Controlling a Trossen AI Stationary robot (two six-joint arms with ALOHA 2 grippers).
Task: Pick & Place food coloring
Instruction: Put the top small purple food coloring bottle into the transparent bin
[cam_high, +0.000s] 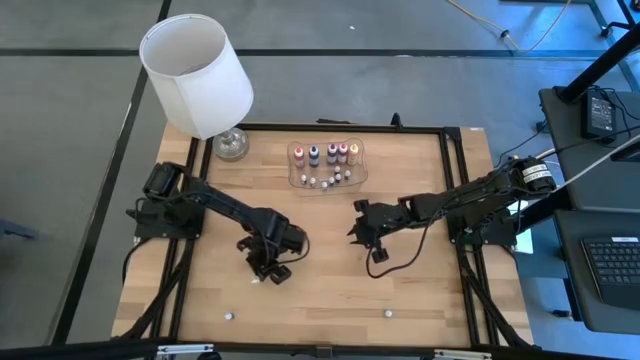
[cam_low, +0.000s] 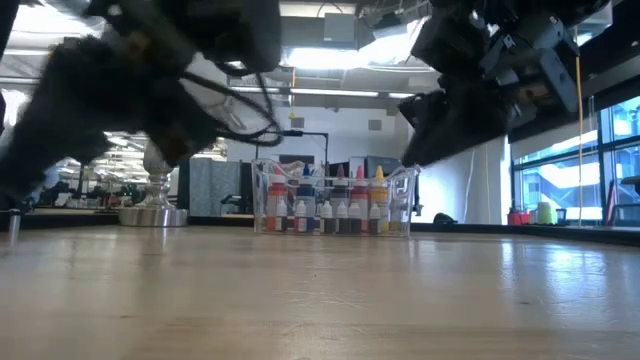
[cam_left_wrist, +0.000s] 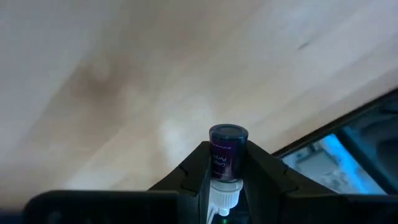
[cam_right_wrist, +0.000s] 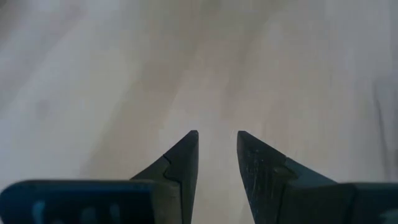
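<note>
Left gripper (cam_left_wrist: 225, 186) clamped on small purple food coloring bottle (cam_left_wrist: 226, 155), white tip inward. Shallow grip; may slip. Right gripper (cam_right_wrist: 217, 155) fingers slightly apart, empty.

A clear tray (cam_low: 335, 200) of food coloring bottles (cam_low: 340, 208) stands mid-table. Dark arms hang at ten and two o'clock. A lamp base (cam_low: 155, 205) sits at nine.
</note>
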